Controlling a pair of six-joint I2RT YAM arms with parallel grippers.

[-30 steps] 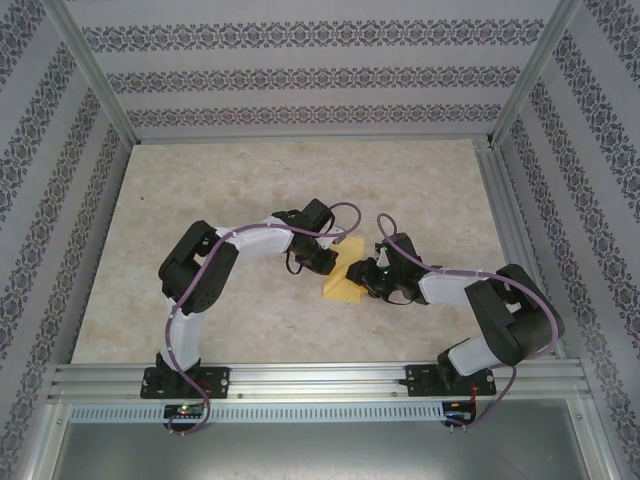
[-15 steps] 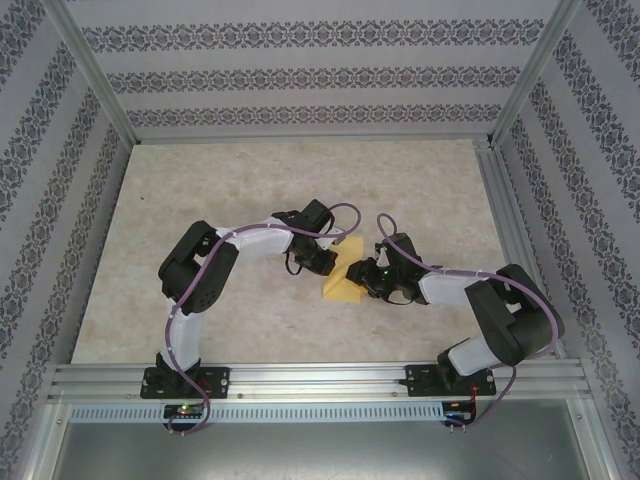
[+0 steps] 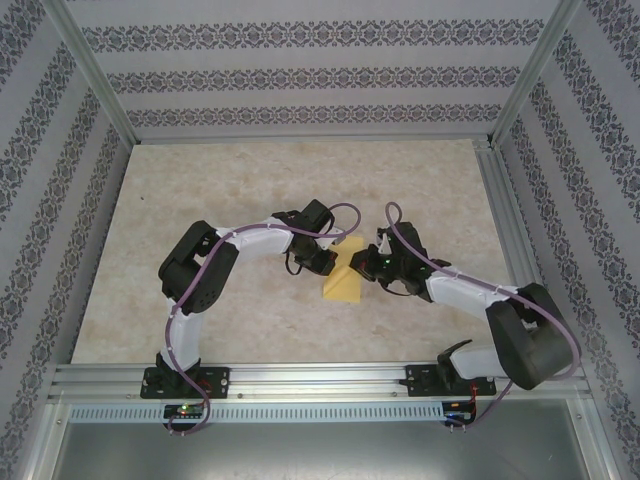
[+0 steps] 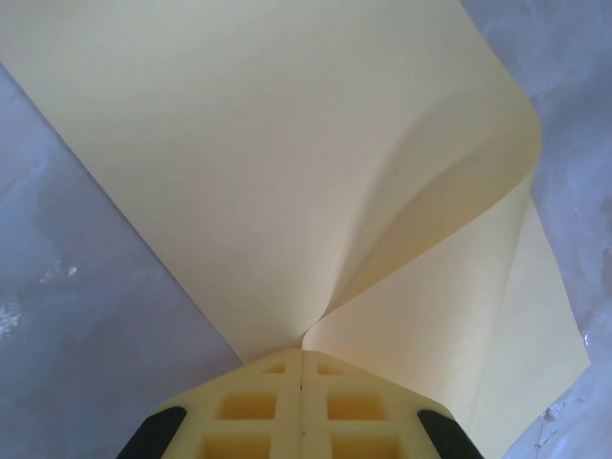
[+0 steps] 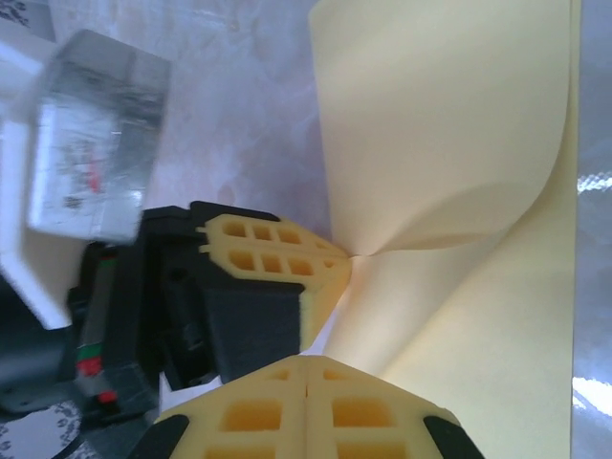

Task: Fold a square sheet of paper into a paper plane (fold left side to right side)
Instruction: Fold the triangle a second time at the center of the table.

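The square sheet of paper lies at mid-table, yellow-orange, one side curled up and over itself without a pressed crease. My left gripper reaches in from the left and is shut on the paper's edge, where the lifted flap and the lower layer meet. My right gripper comes in from the right, shut, its tips at the near edge of the paper. I see no paper between them. The left gripper's fingers show just ahead in the right wrist view, pinching the sheet.
The beige marbled table has room around the paper on every side. An aluminium rail runs along the near edge. Patterned walls and slanted frame posts close in the sides and back.
My right gripper has shut and shifted slightly toward the far side, with its elbow further out to the right. The left arm and the paper it holds stayed where they were.
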